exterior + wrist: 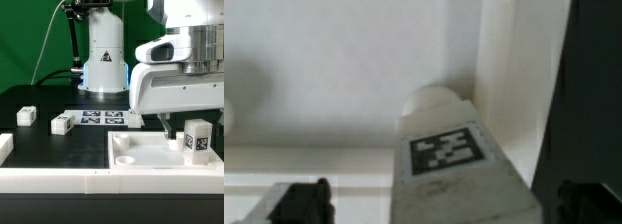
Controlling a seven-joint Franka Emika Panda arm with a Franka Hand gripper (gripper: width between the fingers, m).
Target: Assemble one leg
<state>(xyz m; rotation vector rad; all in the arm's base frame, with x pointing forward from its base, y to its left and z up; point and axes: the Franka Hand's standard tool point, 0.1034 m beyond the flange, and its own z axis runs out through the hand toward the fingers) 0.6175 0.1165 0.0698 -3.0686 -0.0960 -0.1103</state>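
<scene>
A leg (197, 138), a small white block with a black-and-white tag, stands upright on the large white panel (150, 160) near its corner at the exterior view's right. My gripper (188, 126) hangs just over it. In the wrist view the leg (446, 150) runs between my two dark fingertips (299, 203), with a gap on each side. The gripper (443, 208) is open around the leg and not touching it. The leg's far rounded end meets the panel (331, 80).
Three more legs lie on the black table: one far left (26, 116), one beside it (62, 124), one by the marker board's right end (131, 119). The marker board (97, 118) lies mid-table. The arm's base (104, 60) stands behind. A white block (5, 148) sits at the left edge.
</scene>
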